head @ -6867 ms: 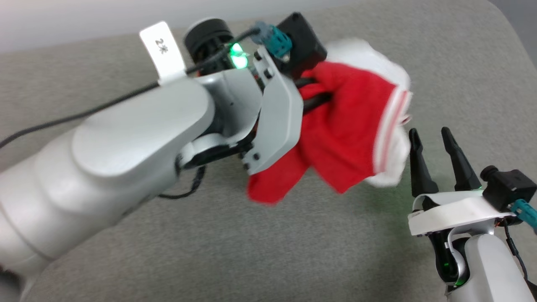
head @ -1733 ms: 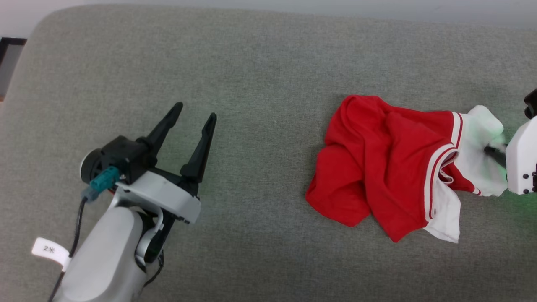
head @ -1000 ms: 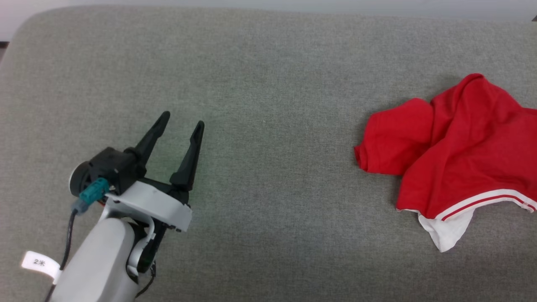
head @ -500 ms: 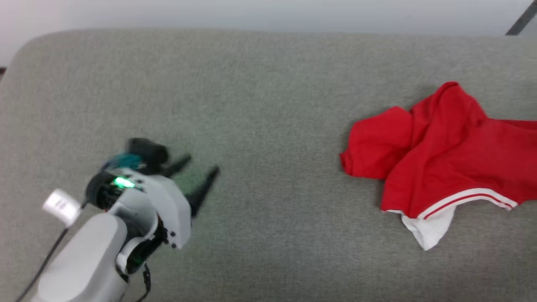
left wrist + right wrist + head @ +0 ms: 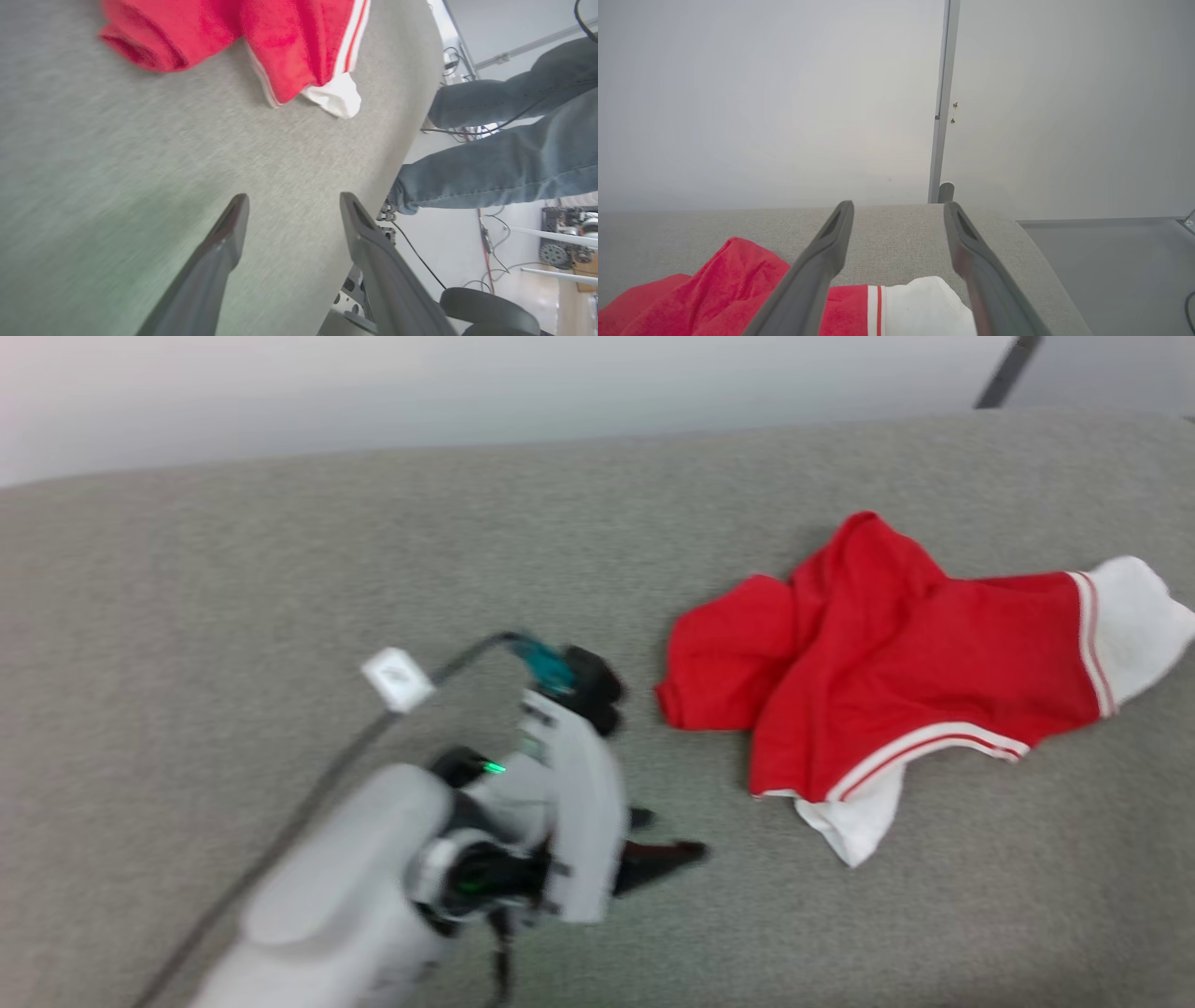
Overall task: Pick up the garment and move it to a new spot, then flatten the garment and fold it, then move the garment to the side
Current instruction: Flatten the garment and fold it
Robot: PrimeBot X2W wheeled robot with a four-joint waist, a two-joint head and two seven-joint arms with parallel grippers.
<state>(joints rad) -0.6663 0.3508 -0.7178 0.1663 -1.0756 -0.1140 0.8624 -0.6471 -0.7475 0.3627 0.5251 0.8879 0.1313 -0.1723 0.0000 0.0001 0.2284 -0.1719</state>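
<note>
On grey pad (image 5: pixel 280 569), garment (image 5: pixel 868 653) lies crumpled, prob. both white cuffs (image 5: pixel 1134 625) showing.

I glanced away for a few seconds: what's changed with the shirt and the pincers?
The red soft shirt with white sleeve ends, first carried by the left pincer, now lies on the grey fabric cushion. The right pincer, which then pinched a white sleeve end, has let go and stands open. The open left pincer has swung round towards the shirt. The shirt is still crumpled, unfolded.
</note>
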